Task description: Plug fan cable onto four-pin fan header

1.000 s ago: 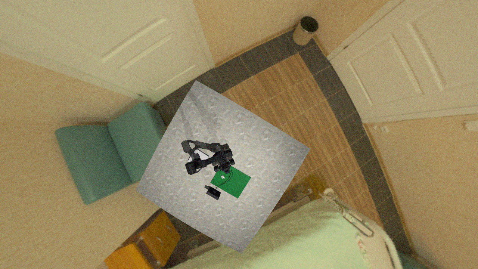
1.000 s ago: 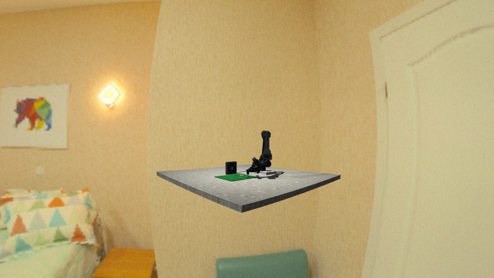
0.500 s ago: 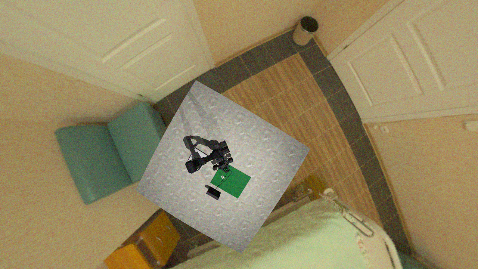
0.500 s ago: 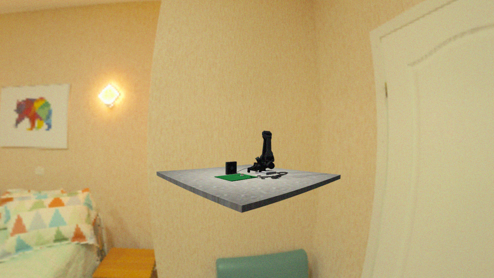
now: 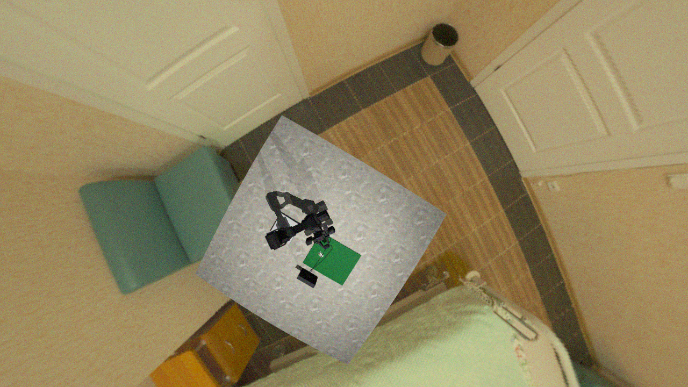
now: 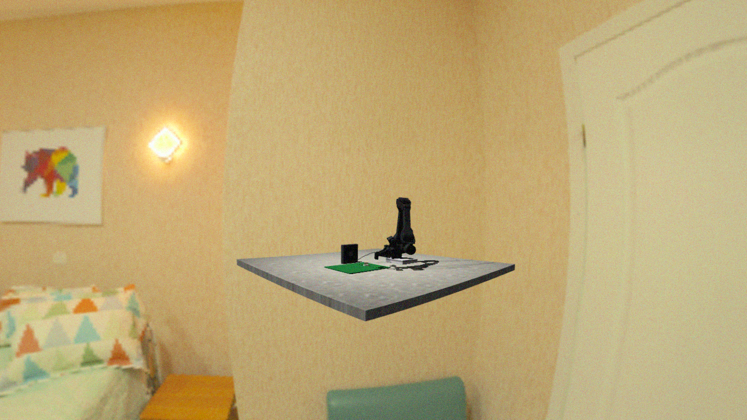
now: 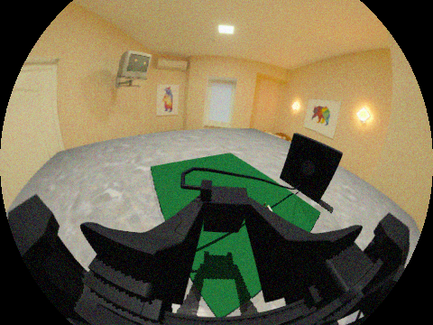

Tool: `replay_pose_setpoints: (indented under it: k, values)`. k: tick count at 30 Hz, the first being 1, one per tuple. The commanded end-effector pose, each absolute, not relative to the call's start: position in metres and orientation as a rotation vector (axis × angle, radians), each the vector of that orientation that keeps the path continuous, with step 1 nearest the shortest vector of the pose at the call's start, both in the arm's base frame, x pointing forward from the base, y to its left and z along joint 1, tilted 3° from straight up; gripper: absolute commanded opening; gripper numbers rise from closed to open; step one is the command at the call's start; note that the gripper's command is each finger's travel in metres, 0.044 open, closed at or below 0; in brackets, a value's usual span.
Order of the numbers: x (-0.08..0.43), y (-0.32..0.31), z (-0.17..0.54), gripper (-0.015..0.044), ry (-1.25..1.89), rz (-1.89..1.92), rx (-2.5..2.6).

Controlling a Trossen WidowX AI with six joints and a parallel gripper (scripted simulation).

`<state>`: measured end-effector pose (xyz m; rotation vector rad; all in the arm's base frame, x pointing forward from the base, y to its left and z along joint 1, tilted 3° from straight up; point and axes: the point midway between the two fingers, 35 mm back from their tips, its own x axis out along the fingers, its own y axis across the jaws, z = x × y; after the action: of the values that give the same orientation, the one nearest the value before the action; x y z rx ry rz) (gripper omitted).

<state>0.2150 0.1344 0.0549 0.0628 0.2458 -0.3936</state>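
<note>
My gripper [image 5: 326,244] [image 6: 376,256] [image 7: 225,200] is shut on the black plug [image 7: 224,195], which spans its fingertips in the wrist view. The plug is held above the near corner of the green board [image 5: 342,265] [image 6: 351,269] [image 7: 169,190], not touching it. The black cable [image 7: 197,169] leaves the plug's left side and loops over to the fan [image 5: 307,277] [image 6: 349,254] [image 7: 311,167], which stands upright beside the board. The small white header piece [image 5: 321,253] [image 6: 365,264] [image 7: 269,208] is on the board, right of the fingertips in the wrist view and mostly hidden by the right finger; its pins cannot be made out.
A second thin dark line crosses the board beneath the gripper in the wrist view, perhaps the cable's shadow. The gripper's shadow falls on the board. The grey table [image 5: 375,212] [image 6: 418,282] [image 7: 104,181] carries the board, the fan and the arm's pale base plate [image 6: 401,260].
</note>
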Motion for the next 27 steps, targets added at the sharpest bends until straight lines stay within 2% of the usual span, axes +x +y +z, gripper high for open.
replay_pose_setpoints:
  k: [1,27]
  values:
    - [0.215,0.134,0.055,0.0000,0.250,-0.393,0.056]
    - [0.215,0.134,0.048,0.0000,0.245,-0.394,0.069]
